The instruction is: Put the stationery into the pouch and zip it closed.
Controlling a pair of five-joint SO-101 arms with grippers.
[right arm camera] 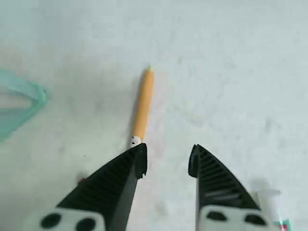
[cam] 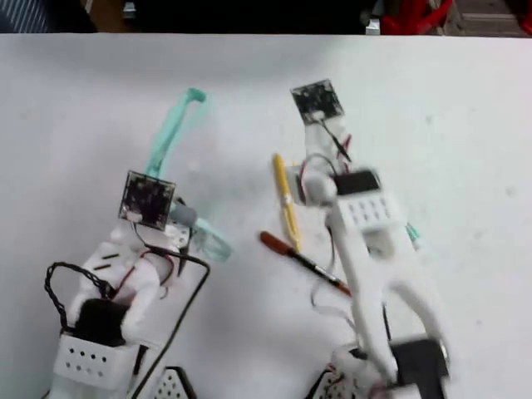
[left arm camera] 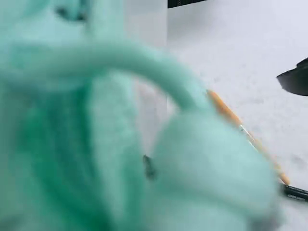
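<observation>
The teal pouch stands on its edge on the white table, running from the far middle back to the left arm. In the left wrist view the pouch is blurred and very close to the camera. A yellow pencil lies between the arms, and an orange-and-black pen lies nearer the front. My right gripper is open just above the table. The pencil lies ahead of it, its near end beside one fingertip. The pencil and pen lie beyond the pouch.
The right arm stands over the table's middle right, with a small green item beside it. Cables loop by the left arm's base. A corner of the pouch lies to one side of the pencil. The dark far table edge runs along the back.
</observation>
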